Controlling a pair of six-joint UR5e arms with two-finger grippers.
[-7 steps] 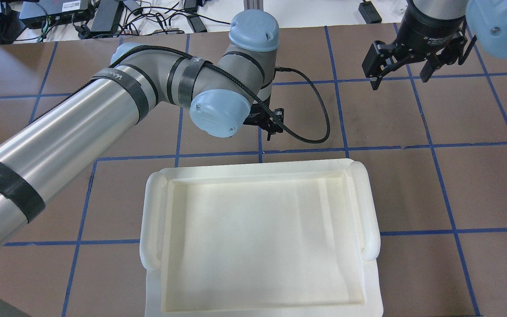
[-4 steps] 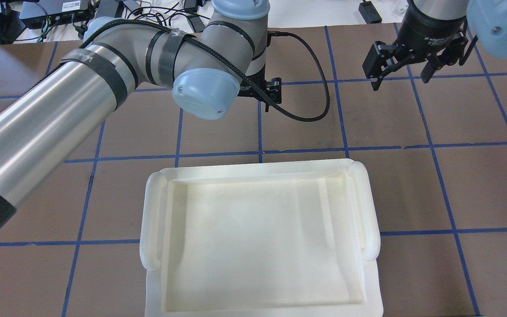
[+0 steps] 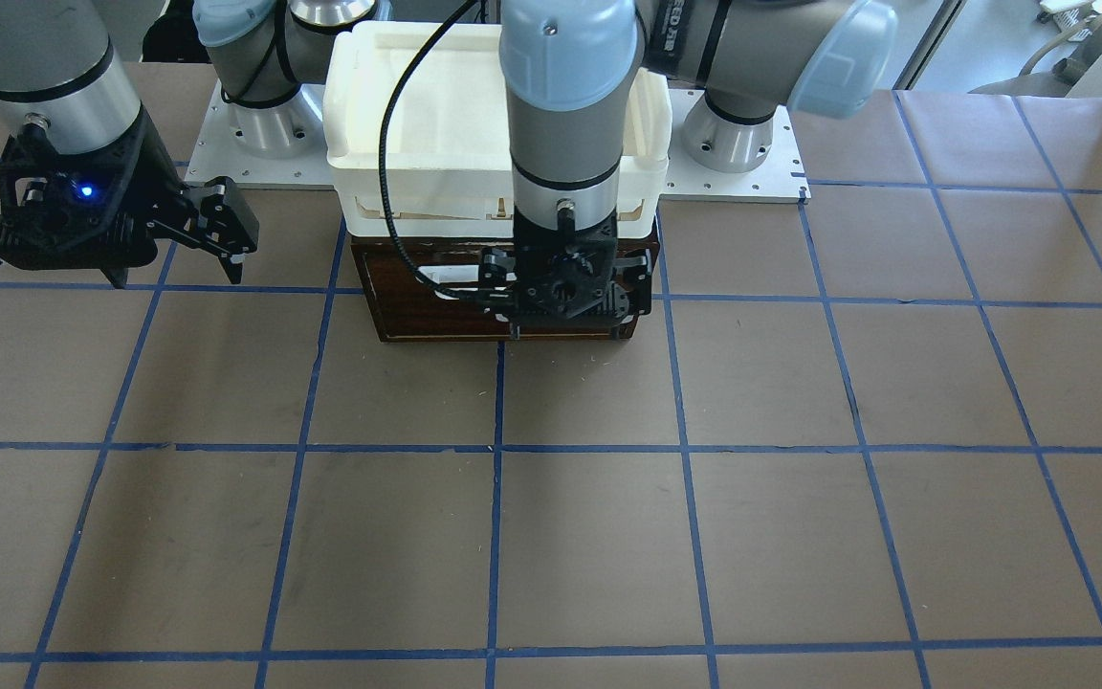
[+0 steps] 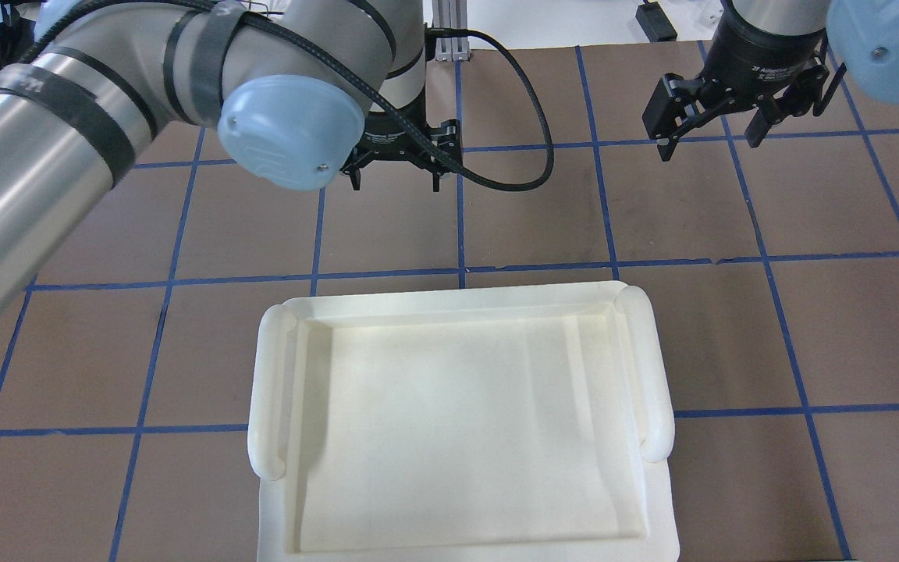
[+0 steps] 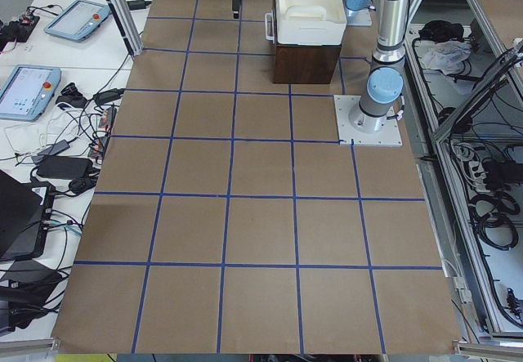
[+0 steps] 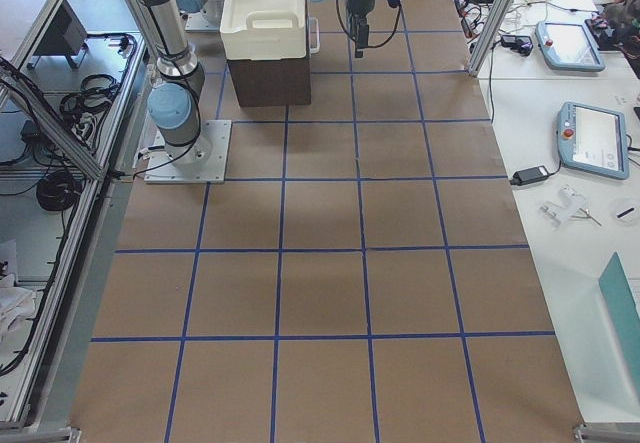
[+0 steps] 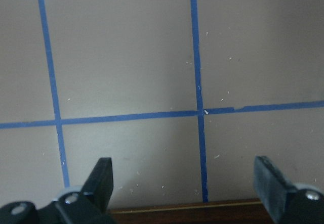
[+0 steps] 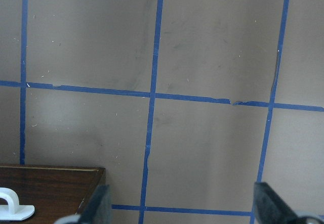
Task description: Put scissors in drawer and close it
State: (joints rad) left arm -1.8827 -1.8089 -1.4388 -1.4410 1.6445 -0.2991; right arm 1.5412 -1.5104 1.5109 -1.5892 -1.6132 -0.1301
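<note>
Hanging spread, left pincer (image 3: 567,330) partly hides drawer (image 3: 417,316) front; right pincer (image 4: 708,148) spread; drawer interior unseen.

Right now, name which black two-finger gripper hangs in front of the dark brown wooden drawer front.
The left gripper, open, directly before the dark brown wooden drawer front; the right gripper hangs off to the side over the brown table.

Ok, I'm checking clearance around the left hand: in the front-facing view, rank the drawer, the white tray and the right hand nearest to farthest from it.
1. drawer: its dark front sits directly behind the left hand.
2. white tray: just above the drawer, toward the robot.
3. right hand: well off at the view's left.
</note>
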